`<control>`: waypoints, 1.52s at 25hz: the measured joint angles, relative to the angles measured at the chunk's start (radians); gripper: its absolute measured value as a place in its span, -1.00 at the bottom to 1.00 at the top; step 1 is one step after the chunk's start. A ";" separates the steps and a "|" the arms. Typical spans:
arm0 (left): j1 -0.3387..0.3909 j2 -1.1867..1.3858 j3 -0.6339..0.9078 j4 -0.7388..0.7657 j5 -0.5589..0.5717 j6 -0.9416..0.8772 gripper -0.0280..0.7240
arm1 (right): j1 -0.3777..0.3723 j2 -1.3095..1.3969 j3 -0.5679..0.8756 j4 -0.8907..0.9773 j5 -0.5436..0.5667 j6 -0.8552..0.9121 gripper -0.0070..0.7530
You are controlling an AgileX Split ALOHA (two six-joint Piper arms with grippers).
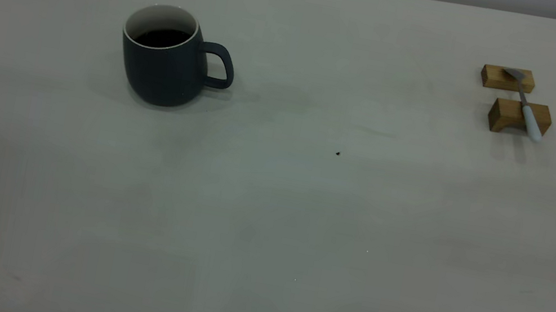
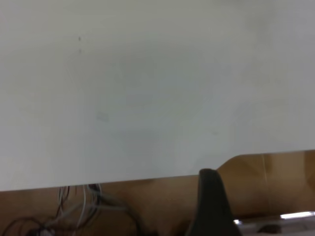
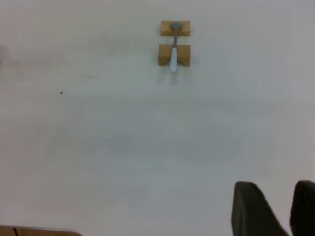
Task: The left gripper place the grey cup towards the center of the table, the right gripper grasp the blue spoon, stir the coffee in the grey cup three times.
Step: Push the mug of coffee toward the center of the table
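Observation:
The grey cup (image 1: 167,56) stands upright on the left part of the table (image 1: 262,245), handle pointing right, with dark coffee (image 1: 163,37) inside. The blue spoon (image 1: 528,107) lies across two wooden blocks at the far right, bowl on the far block and pale handle over the near one. In the right wrist view the spoon (image 3: 173,49) is far ahead of my right gripper (image 3: 283,196), which is open by a narrow gap with nothing in it. Only a dark part of my left gripper (image 2: 211,206) shows, past the table's edge. Neither gripper appears in the exterior view.
Two tan wooden blocks (image 1: 508,79) (image 1: 519,117) carry the spoon. A tiny dark speck (image 1: 338,153) marks the table's middle. Beyond the table edge (image 2: 147,179) in the left wrist view are a brown floor and loose cables (image 2: 74,206).

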 joint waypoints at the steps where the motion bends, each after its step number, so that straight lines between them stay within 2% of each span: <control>1: 0.000 0.070 -0.011 0.001 -0.033 0.000 0.63 | 0.000 0.000 0.000 0.000 0.000 0.000 -0.36; 8: 0.000 0.548 -0.129 0.009 -0.295 0.000 0.63 | 0.000 0.000 0.000 0.000 0.000 0.000 -0.36; 13: 0.000 0.888 -0.255 0.017 -0.407 0.026 0.63 | 0.000 0.000 0.000 0.000 0.000 0.000 -0.36; 16: 0.000 1.071 -0.352 0.017 -0.438 0.091 0.63 | 0.000 0.000 0.000 0.000 0.000 0.000 -0.36; 23: 0.000 1.405 -0.619 0.016 -0.461 0.389 0.63 | 0.000 0.000 0.000 0.000 0.000 0.000 -0.36; 31: 0.000 1.741 -0.940 -0.096 -0.430 0.885 0.63 | 0.000 0.000 0.000 0.000 0.000 0.000 -0.36; 38: -0.002 1.930 -1.083 -0.210 -0.380 1.308 0.63 | 0.000 0.000 0.000 0.000 0.000 0.000 -0.36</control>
